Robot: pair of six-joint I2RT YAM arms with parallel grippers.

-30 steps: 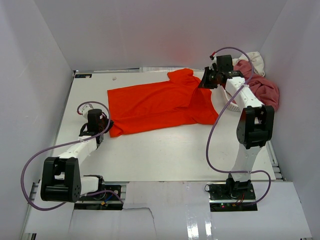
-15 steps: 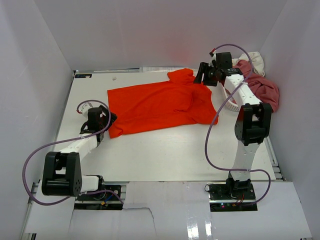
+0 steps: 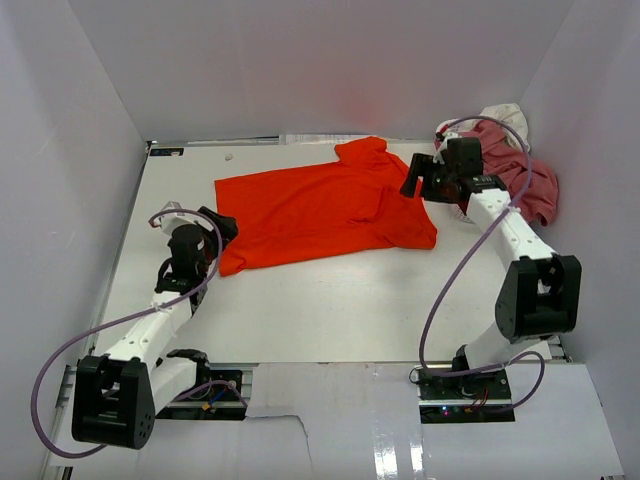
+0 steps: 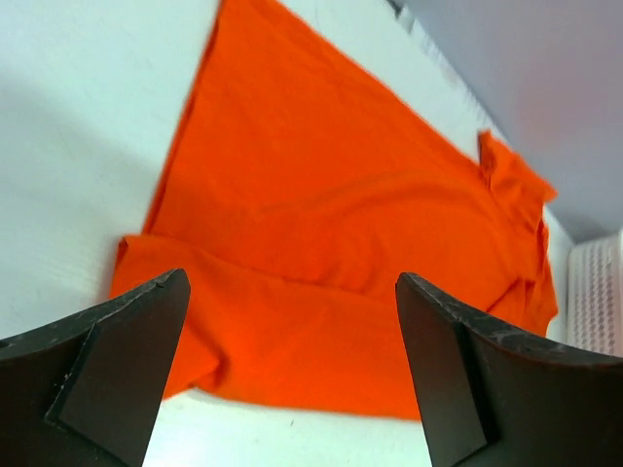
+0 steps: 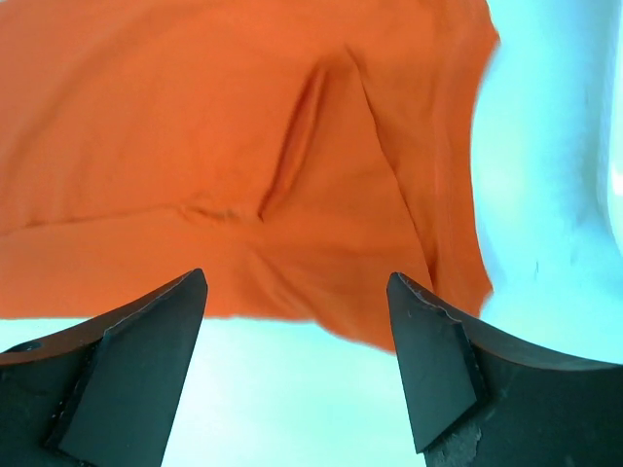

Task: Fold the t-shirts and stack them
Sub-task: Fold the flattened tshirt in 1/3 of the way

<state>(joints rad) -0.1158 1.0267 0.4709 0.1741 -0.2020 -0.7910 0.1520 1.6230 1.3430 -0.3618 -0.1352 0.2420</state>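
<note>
A bright orange-red t-shirt (image 3: 320, 205) lies spread on the white table, its lower hem folded up in a band and one sleeve (image 3: 362, 152) pointing to the back. My left gripper (image 3: 218, 226) hovers open just off the shirt's near-left corner, and the left wrist view shows the shirt, table, wall and basket beyond the left gripper (image 4: 292, 282). My right gripper (image 3: 413, 178) stands open over the shirt's right edge; the right gripper (image 5: 297, 279) holds nothing above the shirt (image 5: 243, 146). A rose-pink t-shirt (image 3: 528, 178) and a cream one (image 3: 505, 114) are bunched at the back right.
A white perforated basket (image 4: 599, 292) stands right of the orange shirt, mostly hidden by the right arm in the top view. White walls close in the table on three sides. Purple cables loop from both arms.
Both grippers have opened and let go of the orange shirt. The right arm has drawn back to the right, and the left gripper has lifted off the corner.
</note>
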